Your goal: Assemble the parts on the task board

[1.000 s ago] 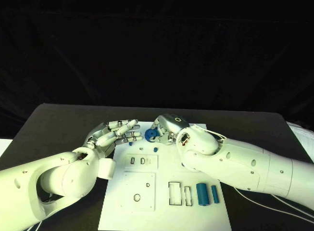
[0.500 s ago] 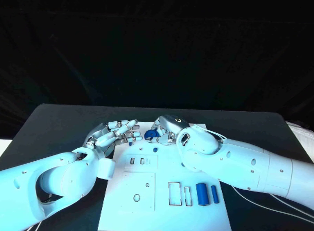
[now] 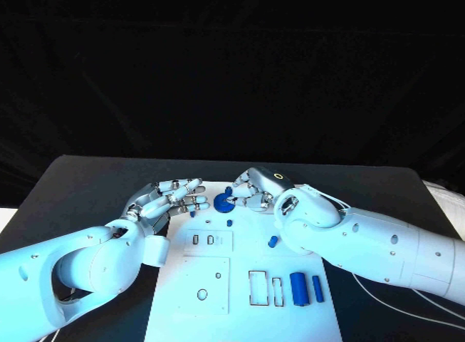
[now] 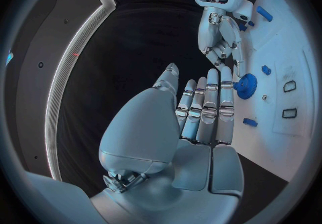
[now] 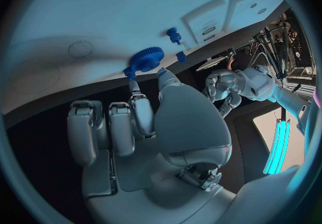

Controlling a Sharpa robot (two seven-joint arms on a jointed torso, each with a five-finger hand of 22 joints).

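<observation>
Head view: blue gear is lying at the far end of the task board, between both hands. It has been let go by the right hand, which is drawing away.

Left wrist view: left hand is being kept straight-fingered, holding nothing.

Right wrist view: gear is sitting flat, axis upright, no long axis. It isn't being nudged off the board edge.

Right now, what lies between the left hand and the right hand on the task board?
In the head view, the blue gear lies between the left hand and the right hand, on the task board.
</observation>
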